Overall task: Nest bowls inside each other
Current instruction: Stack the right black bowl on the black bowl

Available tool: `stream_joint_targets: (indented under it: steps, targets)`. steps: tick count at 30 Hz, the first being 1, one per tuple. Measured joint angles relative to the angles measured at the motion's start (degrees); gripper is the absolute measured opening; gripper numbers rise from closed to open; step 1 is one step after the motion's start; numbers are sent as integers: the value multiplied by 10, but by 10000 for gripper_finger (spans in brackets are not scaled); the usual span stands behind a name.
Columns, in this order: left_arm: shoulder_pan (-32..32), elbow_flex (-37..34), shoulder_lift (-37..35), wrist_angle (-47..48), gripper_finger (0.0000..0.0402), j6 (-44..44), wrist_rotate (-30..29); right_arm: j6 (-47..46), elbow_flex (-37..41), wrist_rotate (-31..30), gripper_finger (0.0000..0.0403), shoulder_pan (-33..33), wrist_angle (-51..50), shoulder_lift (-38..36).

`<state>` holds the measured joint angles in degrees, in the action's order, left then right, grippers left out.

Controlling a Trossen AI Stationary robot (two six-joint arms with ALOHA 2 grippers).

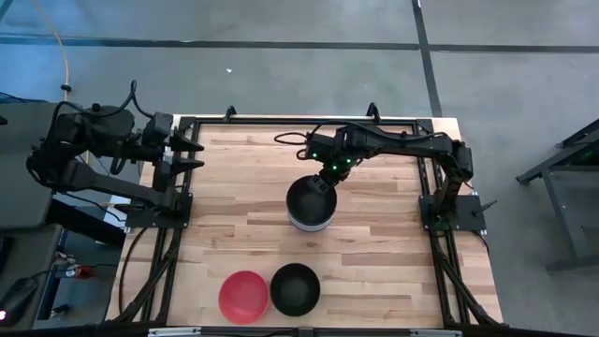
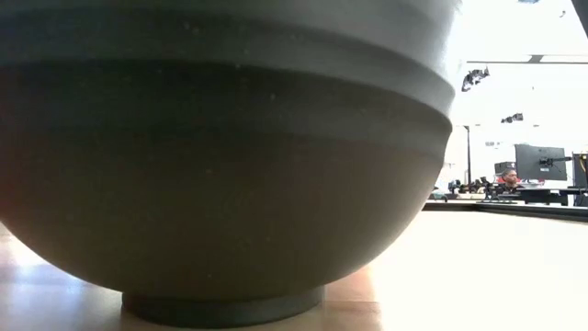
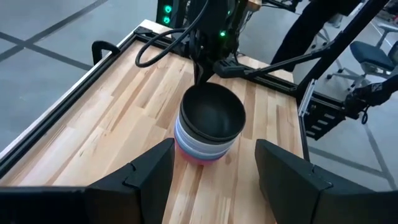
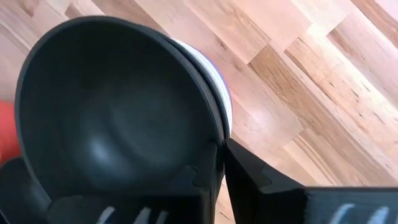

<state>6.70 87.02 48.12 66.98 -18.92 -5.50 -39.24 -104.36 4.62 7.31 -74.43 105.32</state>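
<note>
The right hand (image 1: 325, 178) pinches the rim of the top black bowl (image 1: 311, 198) on a stack of bowls (image 3: 206, 146) at the middle of the wooden desk (image 1: 234, 187). A red bowl (image 1: 243, 296) and another black bowl (image 1: 295, 288) sit side by side near the front edge. The left hand (image 1: 192, 154) waits released at the left edge.

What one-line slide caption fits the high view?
Right end effector grips the rim of the black bowl atop the stack; red bowl and another black bowl wait.
</note>
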Motion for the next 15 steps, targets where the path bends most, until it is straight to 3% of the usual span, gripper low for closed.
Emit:
stream_joint_targets:
  steps: [7, 15]
  targets:
    - [0, 0, -2, 0, 211, 0, -1, -12, 3, 2, 39, -2, 5, 0]
    - [0, 0, -2, 0, 211, 0, -1, -23, 1, -10, 105, -2, 1, -22]
